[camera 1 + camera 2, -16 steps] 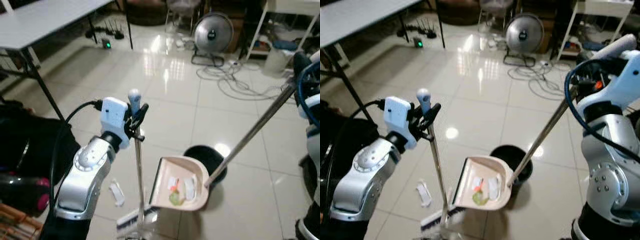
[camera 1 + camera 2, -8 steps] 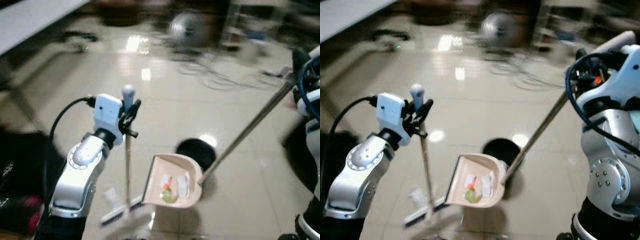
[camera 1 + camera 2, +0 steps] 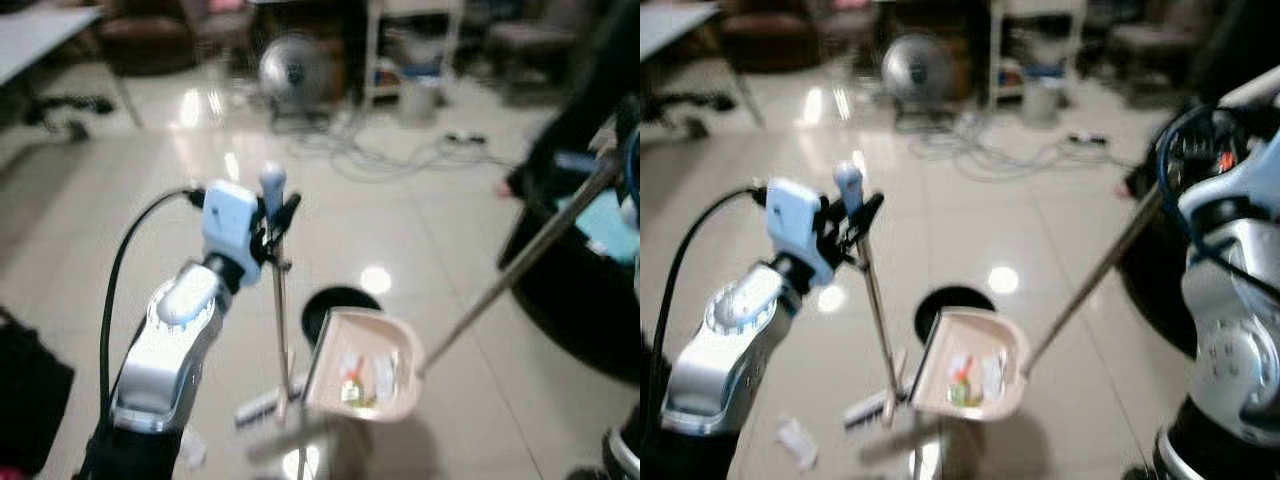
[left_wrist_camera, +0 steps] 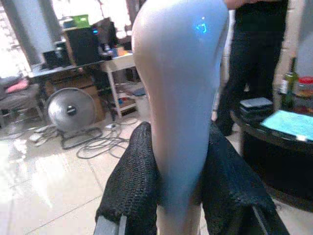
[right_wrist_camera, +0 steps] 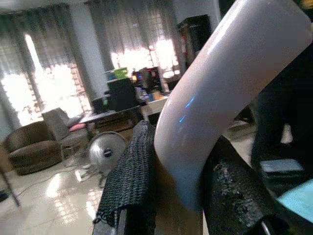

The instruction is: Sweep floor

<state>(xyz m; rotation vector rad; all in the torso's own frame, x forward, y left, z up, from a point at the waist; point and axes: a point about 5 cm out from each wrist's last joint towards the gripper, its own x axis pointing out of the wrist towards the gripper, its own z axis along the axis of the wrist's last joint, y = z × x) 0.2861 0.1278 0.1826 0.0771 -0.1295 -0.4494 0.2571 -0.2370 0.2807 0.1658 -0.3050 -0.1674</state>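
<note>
Holding pink dustpan (image 3: 965,375) with scraps inside; left hand (image 3: 855,235) gripping broom (image 3: 872,300).

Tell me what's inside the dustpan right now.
The dustpan holds a small heap of litter: pale scraps with a green bit and a reddish bit. The picture is blurred, so I cannot say what they are. Behind the pan stands a black bin, partly hidden by it.

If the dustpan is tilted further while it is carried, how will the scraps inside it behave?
The scraps look small, light and loose, so they would probably slide. The dustpan has one open edge, so they might spill there. Its long handle, held high by the right gripper, probably sways easily.
</note>
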